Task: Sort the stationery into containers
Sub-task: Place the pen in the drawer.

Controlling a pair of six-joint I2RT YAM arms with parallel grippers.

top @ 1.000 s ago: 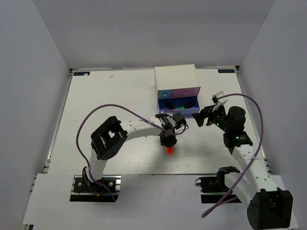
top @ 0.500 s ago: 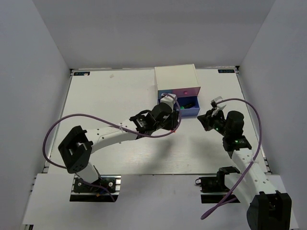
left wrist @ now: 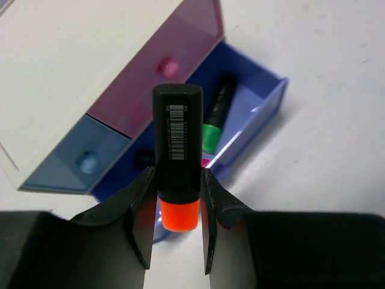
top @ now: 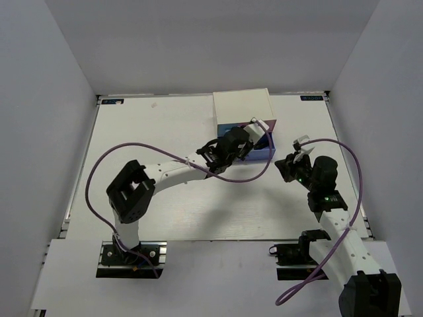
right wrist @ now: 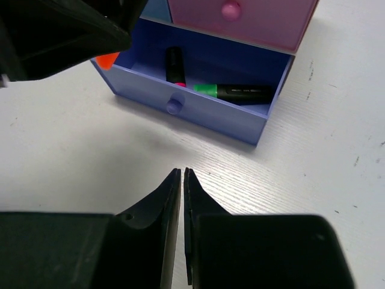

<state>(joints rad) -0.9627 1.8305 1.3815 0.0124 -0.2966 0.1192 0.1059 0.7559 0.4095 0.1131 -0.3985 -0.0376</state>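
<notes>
- Top external view: pale lilac-grey walls close off the left, back and right of a white, wood-grained table.
- The left arm stretches from its near-left base towards the white cabinet at the back middle, with a purple cable looping beside it.
- The left gripper is clenched on the orange-capped highlighter. This is a short black barrel with a white barcode label, and its orange cap sits between the fingers. It hangs over the left end of the open drawer.
- The light blue drawer is on the cabinet's left and the pink drawer is beside it. Both are pushed in, and each has a round knob.
- Below them, the wide blue-violet drawer is pulled out onto the table.
- Inside it, the pink-capped highlighter lies front to back at the left. The green-capped highlighter lies lengthwise at the right, with its cap pointing left. The two are apart.
- The right gripper hovers above bare table just in front of the open drawer. Its fingers are pressed almost together, with nothing between them.
</notes>
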